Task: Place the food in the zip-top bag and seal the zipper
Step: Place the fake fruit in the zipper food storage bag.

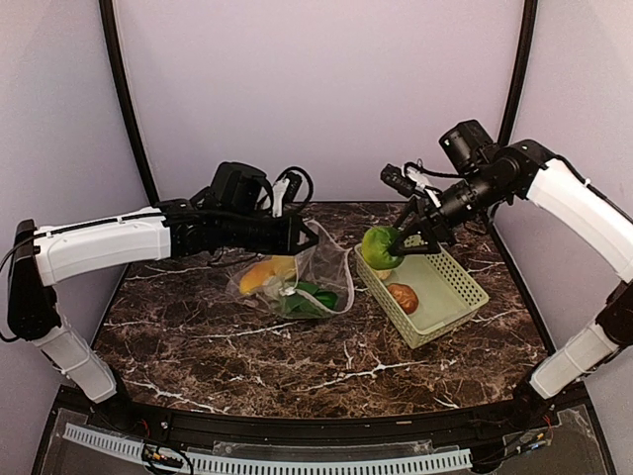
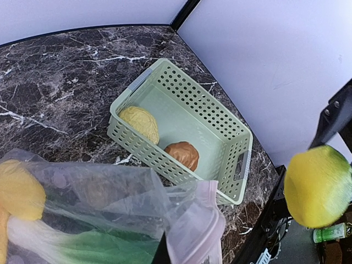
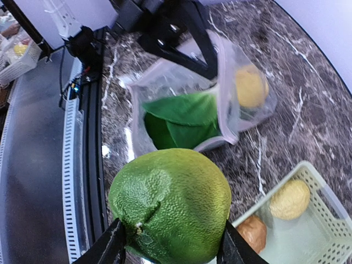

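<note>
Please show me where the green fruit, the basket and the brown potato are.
green fruit (image 3: 170, 206), right wrist view, middle of its skin.
basket (image 2: 176, 113), left wrist view, bare floor.
brown potato (image 2: 182, 155), left wrist view, its top.

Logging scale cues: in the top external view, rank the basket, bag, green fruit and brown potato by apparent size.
Largest: basket and bag, too alike to rank. Then green fruit, though it is lifted nearer the camera. Smallest: brown potato.

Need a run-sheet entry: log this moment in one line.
left gripper: shut on zip-top bag mouth | right gripper: shut on green fruit | bagged: lemon, bok choy | basket: potato, yellow piece
</note>
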Action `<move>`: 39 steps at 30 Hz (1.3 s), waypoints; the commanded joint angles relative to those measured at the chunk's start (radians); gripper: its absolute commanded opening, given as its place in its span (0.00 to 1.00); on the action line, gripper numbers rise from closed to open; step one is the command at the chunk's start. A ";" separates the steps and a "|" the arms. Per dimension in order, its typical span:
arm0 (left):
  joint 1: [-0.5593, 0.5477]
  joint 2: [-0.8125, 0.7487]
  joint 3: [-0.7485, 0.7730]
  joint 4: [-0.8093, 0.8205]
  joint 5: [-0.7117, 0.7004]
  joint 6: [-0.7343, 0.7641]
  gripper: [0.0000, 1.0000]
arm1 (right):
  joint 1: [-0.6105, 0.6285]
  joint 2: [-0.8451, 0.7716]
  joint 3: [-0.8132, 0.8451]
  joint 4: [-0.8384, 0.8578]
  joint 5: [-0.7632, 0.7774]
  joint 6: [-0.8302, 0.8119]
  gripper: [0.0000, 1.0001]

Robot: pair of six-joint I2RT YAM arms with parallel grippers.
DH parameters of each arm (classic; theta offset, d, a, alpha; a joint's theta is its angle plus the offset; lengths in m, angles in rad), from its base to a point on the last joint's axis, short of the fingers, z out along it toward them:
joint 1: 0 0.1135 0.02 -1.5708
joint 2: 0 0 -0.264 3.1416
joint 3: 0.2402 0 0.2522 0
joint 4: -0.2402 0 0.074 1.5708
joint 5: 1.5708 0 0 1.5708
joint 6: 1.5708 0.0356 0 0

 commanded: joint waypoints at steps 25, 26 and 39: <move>-0.019 -0.016 0.079 0.040 0.036 -0.075 0.01 | 0.221 0.256 0.188 0.169 0.242 0.132 0.51; -0.019 -0.019 0.077 0.043 0.040 -0.082 0.01 | 0.228 0.254 0.179 0.180 0.260 0.127 0.52; -0.020 -0.028 0.063 0.076 0.060 -0.118 0.01 | 0.317 0.263 0.137 0.308 0.588 0.109 0.57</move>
